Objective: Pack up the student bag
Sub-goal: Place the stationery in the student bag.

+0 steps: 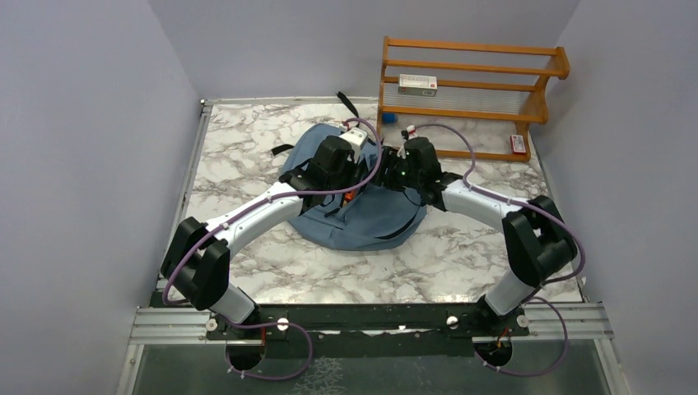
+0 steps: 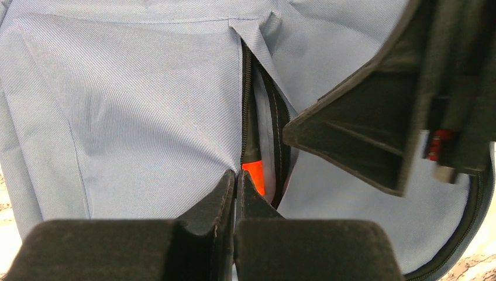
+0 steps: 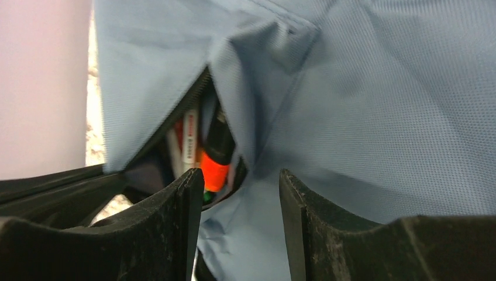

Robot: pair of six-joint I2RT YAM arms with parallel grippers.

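**Containers.** The student bag [image 1: 362, 226] lies flat at the centre of the marble-patterned table [image 1: 247, 156], beneath both wrists. Its zipper [image 2: 247, 88] is parted into a narrow slot. The slot holds an orange-and-black marker [image 3: 213, 167] and a white pen [image 3: 188, 137]. A wooden rack [image 1: 473, 82] at the far right carries a white box [image 1: 417, 84] on a middle shelf.

**Grippers.** The left gripper [image 2: 237, 193] has its fingers pressed together at the slot's lower end. The right gripper [image 3: 241, 178] stands spread just beside the slot, over blue fabric.

**Limits of view.**
- Whether cloth is pinched in the left gripper cannot be told.
- The pocket's deeper contents are dark and blurred.
- The overhead view hides the fingertips.

**Materials.** The bag is soft, finely woven dusty-blue cloth, creased around the slot. The finger pads are matte black.
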